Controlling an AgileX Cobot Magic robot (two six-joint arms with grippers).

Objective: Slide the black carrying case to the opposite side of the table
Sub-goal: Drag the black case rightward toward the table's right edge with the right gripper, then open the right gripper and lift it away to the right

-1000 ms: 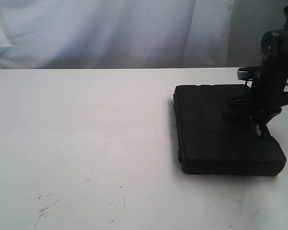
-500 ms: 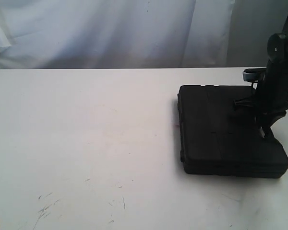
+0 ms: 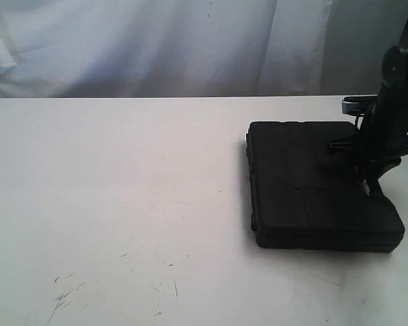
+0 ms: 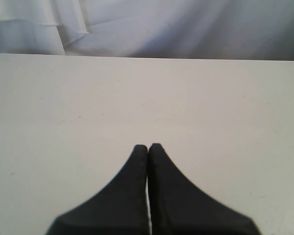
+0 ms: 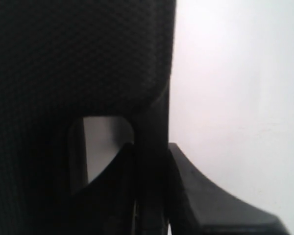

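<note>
Case: matte black all over; close up, surface shows fine dotted grain. Table: plain white, slightly greyish in this light, with few thin dark scuff marks near front left. Curtain behind: white, soft grey shading along folds. Right arm: black, with one small silver-grey fitting. Right gripper: black, hard to tell apart from case. Left gripper: plain black against white table.
</note>
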